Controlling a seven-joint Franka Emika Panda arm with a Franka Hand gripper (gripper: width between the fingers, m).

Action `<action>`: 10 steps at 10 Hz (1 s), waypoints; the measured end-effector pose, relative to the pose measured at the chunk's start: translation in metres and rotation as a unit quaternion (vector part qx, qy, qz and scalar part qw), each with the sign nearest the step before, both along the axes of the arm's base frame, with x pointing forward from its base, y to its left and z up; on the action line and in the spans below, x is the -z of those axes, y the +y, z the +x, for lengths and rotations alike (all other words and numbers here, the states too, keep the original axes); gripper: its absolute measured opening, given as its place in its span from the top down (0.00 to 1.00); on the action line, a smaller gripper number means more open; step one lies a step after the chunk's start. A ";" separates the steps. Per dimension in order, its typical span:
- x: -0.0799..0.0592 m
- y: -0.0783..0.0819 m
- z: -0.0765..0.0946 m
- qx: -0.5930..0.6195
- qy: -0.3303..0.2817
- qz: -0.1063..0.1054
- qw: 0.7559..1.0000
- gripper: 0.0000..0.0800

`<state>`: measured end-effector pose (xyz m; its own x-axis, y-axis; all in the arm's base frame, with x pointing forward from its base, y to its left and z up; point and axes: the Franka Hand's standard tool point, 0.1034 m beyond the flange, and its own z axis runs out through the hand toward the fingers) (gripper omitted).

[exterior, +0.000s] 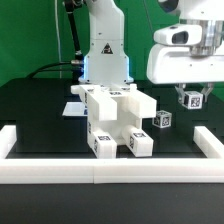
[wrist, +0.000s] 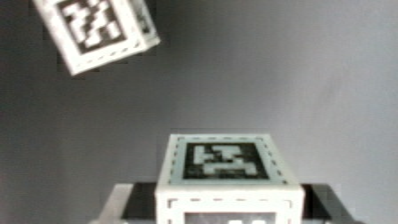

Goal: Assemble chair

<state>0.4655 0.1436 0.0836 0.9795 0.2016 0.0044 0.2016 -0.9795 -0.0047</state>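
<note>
One small white part (wrist: 222, 165) was held in the narrowed claw (exterior: 190, 100), up off the table (exterior: 40, 110), likely so it could be carried. The half-built chair (exterior: 112, 122) was set mid-table nearby.

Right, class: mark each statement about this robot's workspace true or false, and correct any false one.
1. The part-built chair stands on a black table. True.
2. The gripper is open and empty. False: it is shut on a small tagged part.
3. A loose tagged block lies on the table at the exterior view's right of the chair. True.
4. The gripper touches the chair. False: it is apart from it, further to the exterior view's right.
</note>
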 end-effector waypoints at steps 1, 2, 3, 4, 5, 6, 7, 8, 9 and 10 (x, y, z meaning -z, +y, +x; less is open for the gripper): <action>-0.006 0.002 0.007 -0.010 -0.009 -0.005 1.000 0.65; -0.003 0.002 0.005 -0.010 -0.008 -0.005 1.000 0.65; -0.003 0.001 0.006 -0.010 -0.007 -0.006 1.000 0.65; -0.003 0.001 0.006 -0.010 -0.008 -0.006 1.000 0.65; -0.003 -0.001 0.006 -0.019 -0.007 -0.006 1.000 0.65; -0.011 -0.017 0.009 -0.074 -0.001 -0.010 0.997 0.65; -0.025 -0.036 0.015 -0.103 0.000 -0.014 0.995 0.65; -0.035 -0.047 0.021 -0.116 0.000 -0.018 0.993 0.65; -0.046 -0.057 0.032 -0.141 0.009 -0.022 0.990 0.65; -0.054 -0.063 0.043 -0.145 0.007 -0.023 0.989 0.65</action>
